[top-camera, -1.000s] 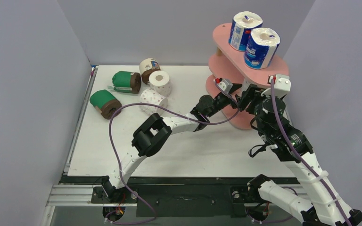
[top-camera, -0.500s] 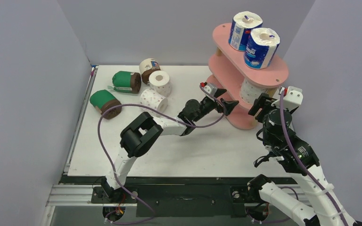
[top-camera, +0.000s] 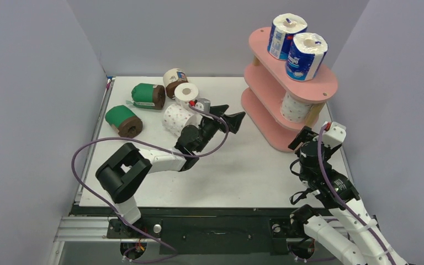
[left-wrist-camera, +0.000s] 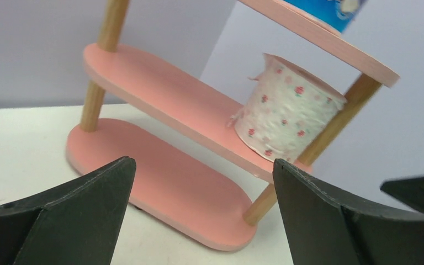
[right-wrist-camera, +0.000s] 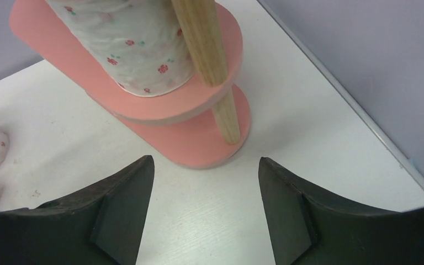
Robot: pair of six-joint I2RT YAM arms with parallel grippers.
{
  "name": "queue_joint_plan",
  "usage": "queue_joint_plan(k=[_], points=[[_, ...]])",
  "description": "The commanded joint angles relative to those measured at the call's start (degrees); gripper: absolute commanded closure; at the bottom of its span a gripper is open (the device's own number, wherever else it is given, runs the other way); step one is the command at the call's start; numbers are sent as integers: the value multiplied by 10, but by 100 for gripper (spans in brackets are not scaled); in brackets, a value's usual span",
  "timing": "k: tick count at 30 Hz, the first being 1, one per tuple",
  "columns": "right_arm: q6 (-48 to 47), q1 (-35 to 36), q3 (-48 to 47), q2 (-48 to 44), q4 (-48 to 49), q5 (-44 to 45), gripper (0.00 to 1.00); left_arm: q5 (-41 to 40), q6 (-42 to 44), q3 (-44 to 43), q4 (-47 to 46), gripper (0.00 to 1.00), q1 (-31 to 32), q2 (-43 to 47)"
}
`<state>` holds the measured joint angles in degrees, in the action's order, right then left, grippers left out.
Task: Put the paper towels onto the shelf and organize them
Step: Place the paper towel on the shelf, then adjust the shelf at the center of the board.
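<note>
The pink shelf (top-camera: 265,110) stands at the back right. Two blue-white rolls (top-camera: 286,34) (top-camera: 307,55) stand on its top tier. A pink-dotted roll (top-camera: 295,106) stands on the middle tier, also in the left wrist view (left-wrist-camera: 287,116) and the right wrist view (right-wrist-camera: 127,44). On the table to the left lie two pink-dotted rolls (top-camera: 187,96) (top-camera: 176,118), a cream-wrapped brown roll (top-camera: 174,80) and two green-wrapped rolls (top-camera: 148,95) (top-camera: 122,121). My left gripper (top-camera: 229,117) (left-wrist-camera: 201,165) is open and empty, between the loose rolls and the shelf. My right gripper (top-camera: 302,138) (right-wrist-camera: 204,165) is open and empty, just in front of the shelf's near end.
Grey walls close in the table on the left, the back and the right. The right wall runs close behind the shelf (right-wrist-camera: 199,141). A purple cable (top-camera: 88,149) loops from the left arm over the table's left part.
My left gripper has drawn back from the shelf to the left, toward the loose rolls. My right gripper has pulled back from the middle tier toward the near edge. The pink-dotted roll stays on the shelf.
</note>
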<state>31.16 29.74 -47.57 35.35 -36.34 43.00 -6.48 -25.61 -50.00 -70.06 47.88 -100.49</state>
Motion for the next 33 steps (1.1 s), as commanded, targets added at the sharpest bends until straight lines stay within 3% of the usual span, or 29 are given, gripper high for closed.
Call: queue_joint_plan(k=[1,7,12,20,33], points=[[65,-8,33,-41,36,-18,35,-35,-127,-17,82,6,-58,32],[82,-9,71,-80,43,-43,35,99,-327,-110,155,6,-128,-45],[76,-9,74,-102,35,-58,35,137,-440,-191,143,5,-139,-150],[66,-8,82,-120,14,-95,35,148,-487,-361,189,7,-140,-277],[62,-8,109,-165,1,-135,36,148,-462,-541,239,17,-131,-398]])
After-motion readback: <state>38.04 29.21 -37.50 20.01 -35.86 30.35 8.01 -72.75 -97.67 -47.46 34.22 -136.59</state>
